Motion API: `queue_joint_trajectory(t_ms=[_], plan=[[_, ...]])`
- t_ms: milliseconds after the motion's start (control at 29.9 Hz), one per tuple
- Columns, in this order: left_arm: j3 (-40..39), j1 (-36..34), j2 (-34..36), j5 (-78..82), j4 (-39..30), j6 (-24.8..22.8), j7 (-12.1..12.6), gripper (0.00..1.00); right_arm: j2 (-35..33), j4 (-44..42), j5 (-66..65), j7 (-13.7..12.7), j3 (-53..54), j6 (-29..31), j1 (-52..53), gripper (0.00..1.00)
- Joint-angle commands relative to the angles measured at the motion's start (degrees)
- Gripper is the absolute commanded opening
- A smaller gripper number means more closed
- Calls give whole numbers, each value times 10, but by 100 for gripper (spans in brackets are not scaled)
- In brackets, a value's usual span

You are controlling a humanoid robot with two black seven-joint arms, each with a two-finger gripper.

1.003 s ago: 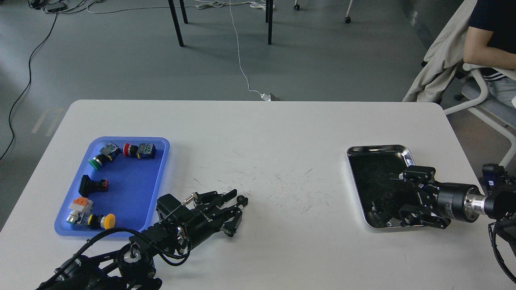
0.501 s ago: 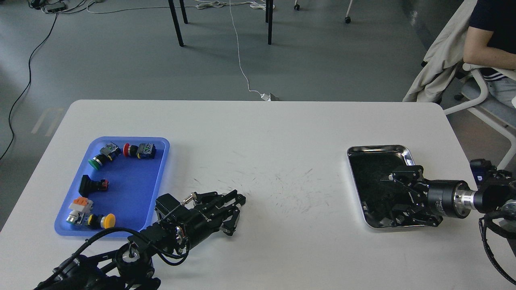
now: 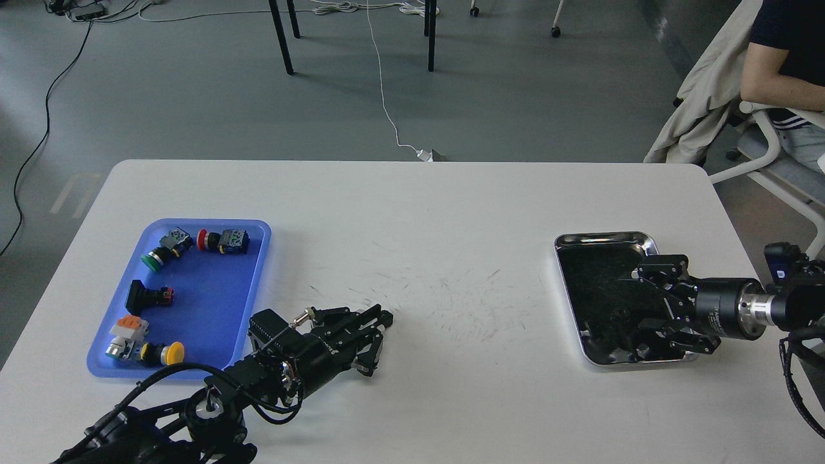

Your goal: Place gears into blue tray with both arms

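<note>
1. The left gripper (image 3: 377, 325) lies low on the white table (image 3: 412, 212), at about four o'clock from the blue tray (image 3: 258, 258). Its fingers look drawn together around a tiny black gear (image 3: 385, 316) at their tips.
2. The right gripper (image 3: 644, 306) hangs over the steel tray (image 3: 606, 240), fingers spread, nothing visibly between them. Whether more gears lie in the tray's dark interior I cannot tell.
3. The blue tray holds push-button switches: a green one (image 3: 155, 259) at twelve o'clock, a red one (image 3: 216, 240) just beside it, a yellow one (image 3: 169, 353) at six o'clock; also a black part and an orange-and-white part on the left side. No gear shows there yet.
4. The gear is likely light, stiff and hard, with smooth faces, so it could slip or flick away. Pinching across the toothed rim seems the safest hold.
5. The bare blue floor at three o'clock in the tray offers room for a drop.
</note>
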Motion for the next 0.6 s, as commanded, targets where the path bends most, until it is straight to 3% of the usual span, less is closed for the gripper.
queue_joint_trajectory(t_ms=[0,267,401,568], plan=[[-8,-6,19,0,-19,1,1,5,1,0,0,-1,0,0,0,87],[-41,-23,180,0,-75,7,-6,5,2,-2,-2,-9,-1,-1,7,87],[-32,-13,237,-80,-54,26,-36,5,4,-2,-7,-22,-2,-8,13,87],[-32,1,242,-140,29,54,-67,6,6,-1,-12,-38,-3,-8,21,87]])
